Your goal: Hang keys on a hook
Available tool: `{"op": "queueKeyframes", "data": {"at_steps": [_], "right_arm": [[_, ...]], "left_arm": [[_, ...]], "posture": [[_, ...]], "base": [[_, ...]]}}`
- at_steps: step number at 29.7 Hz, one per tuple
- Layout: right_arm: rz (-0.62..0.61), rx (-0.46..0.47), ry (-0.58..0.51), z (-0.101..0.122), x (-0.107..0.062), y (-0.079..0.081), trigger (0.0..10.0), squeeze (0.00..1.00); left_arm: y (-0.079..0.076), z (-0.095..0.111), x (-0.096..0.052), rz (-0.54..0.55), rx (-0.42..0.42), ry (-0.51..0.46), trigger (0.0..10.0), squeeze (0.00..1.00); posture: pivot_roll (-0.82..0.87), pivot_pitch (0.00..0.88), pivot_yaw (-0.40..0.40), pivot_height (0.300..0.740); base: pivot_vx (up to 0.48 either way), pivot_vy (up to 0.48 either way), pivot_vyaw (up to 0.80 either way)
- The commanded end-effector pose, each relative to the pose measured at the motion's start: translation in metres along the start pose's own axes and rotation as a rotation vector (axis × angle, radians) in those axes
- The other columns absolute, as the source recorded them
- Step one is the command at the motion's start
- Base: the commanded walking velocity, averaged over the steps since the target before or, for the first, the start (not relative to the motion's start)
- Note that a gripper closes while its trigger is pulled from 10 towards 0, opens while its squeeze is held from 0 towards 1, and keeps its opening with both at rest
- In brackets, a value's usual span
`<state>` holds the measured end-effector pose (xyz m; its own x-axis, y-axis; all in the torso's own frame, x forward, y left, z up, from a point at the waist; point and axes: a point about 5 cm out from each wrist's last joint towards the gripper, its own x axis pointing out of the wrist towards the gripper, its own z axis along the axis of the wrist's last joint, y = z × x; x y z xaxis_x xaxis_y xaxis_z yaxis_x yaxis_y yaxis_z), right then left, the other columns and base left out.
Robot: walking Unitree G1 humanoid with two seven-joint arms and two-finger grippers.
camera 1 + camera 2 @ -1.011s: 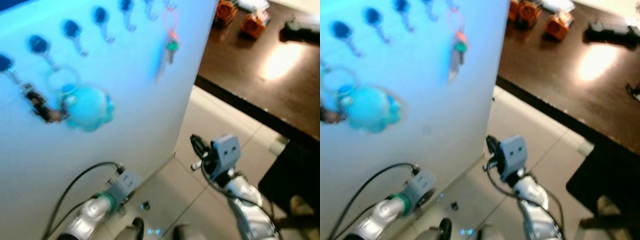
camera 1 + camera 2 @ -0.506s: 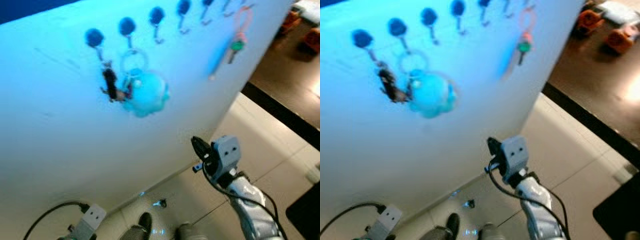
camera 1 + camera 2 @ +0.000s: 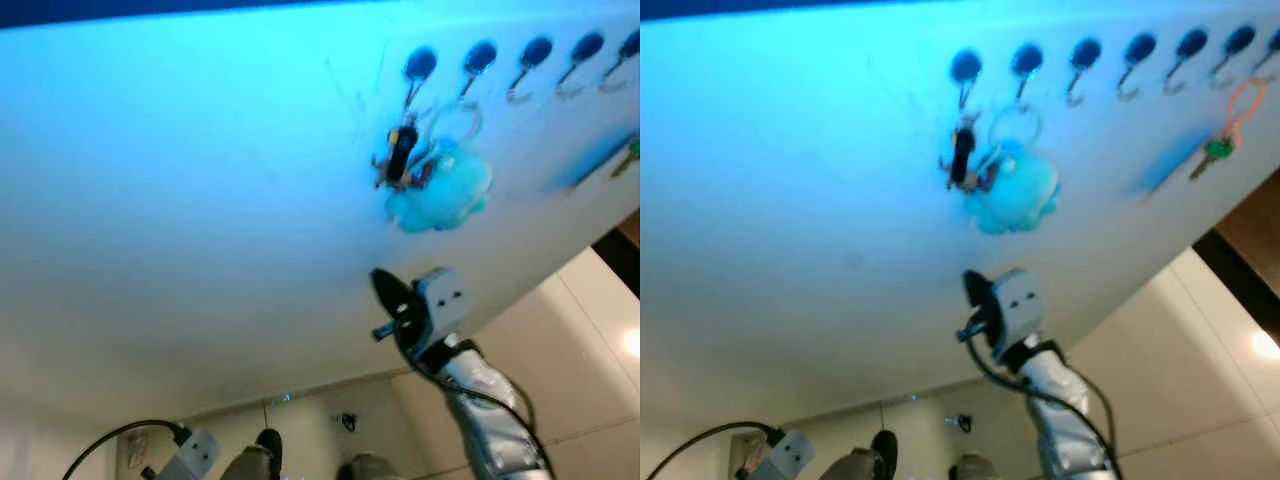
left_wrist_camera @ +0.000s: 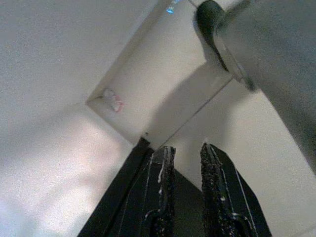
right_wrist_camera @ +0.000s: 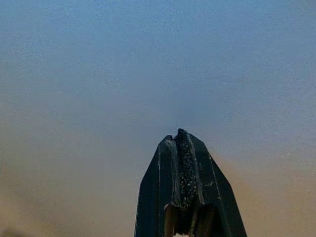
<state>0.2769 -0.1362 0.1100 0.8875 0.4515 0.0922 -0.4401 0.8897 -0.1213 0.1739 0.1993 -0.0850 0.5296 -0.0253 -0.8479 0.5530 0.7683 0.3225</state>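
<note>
A row of dark hooks [image 3: 1085, 52] runs along the white, blue-lit wall. From the leftmost hooks hang a bunch with a black fob [image 3: 962, 155], a metal ring and a turquoise plush [image 3: 1015, 195]. Further right hangs a green key on an orange ring [image 3: 1218, 145]. My right gripper [image 3: 975, 288] is raised below the plush, a little apart from the wall, its fingers [image 5: 180, 148] pressed shut with nothing seen between them. My left gripper [image 4: 187, 148] hangs low over the floor, its fingers a narrow gap apart and holding nothing.
Pale floor tiles [image 3: 1200, 360] lie at the lower right, beside the wall's base. A black cable [image 3: 110, 440] loops to my left wrist [image 3: 195, 455]. My feet [image 3: 265, 460] stand close to the wall. A dark strip [image 4: 113, 197] crosses the floor under the left gripper.
The camera has swung left, so the hooks and keys sit further right in the picture and the dark table has mostly left view. My right gripper stays raised and shut; the left arm shows lower.
</note>
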Motion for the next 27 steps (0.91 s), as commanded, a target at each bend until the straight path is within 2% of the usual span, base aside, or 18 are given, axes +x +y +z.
{"op": "queueKeyframes", "data": {"at_steps": [1,7,11,16,27], "right_arm": [[-0.019,0.022,0.03,-0.007,-0.005,-0.003,10.0,0.0],[-0.023,0.033,0.029,-0.008,-0.005,-0.003,10.0,0.0],[-0.024,0.033,0.03,-0.008,-0.005,-0.004,10.0,0.0],[-0.026,0.034,0.031,-0.009,-0.005,-0.004,10.0,0.0],[-0.023,0.035,0.027,-0.009,-0.004,-0.004,10.0,0.0]], "left_arm": [[-0.011,-0.012,-0.002,-0.029,0.055,0.049,10.0,0.0],[-0.018,-0.007,0.0,-0.043,0.113,0.048,10.0,0.0],[-0.019,-0.007,0.0,-0.044,0.119,0.05,10.0,0.0],[-0.009,-0.011,-0.002,-0.034,0.127,0.04,10.0,0.0],[-0.009,-0.012,-0.002,-0.026,0.134,0.036,10.0,0.0]], "posture": [[-0.16,0.165,0.064,0.74],[-0.16,0.163,0.065,0.74],[-0.16,0.163,0.065,0.74],[-0.15,0.161,0.063,0.74],[-0.15,0.155,0.065,0.74]], "base": [[0.0,-0.322,0.0],[0.0,-0.411,0.0],[0.0,-0.48,0.0],[0.0,-0.438,0.0],[0.0,-0.367,0.0]]}}
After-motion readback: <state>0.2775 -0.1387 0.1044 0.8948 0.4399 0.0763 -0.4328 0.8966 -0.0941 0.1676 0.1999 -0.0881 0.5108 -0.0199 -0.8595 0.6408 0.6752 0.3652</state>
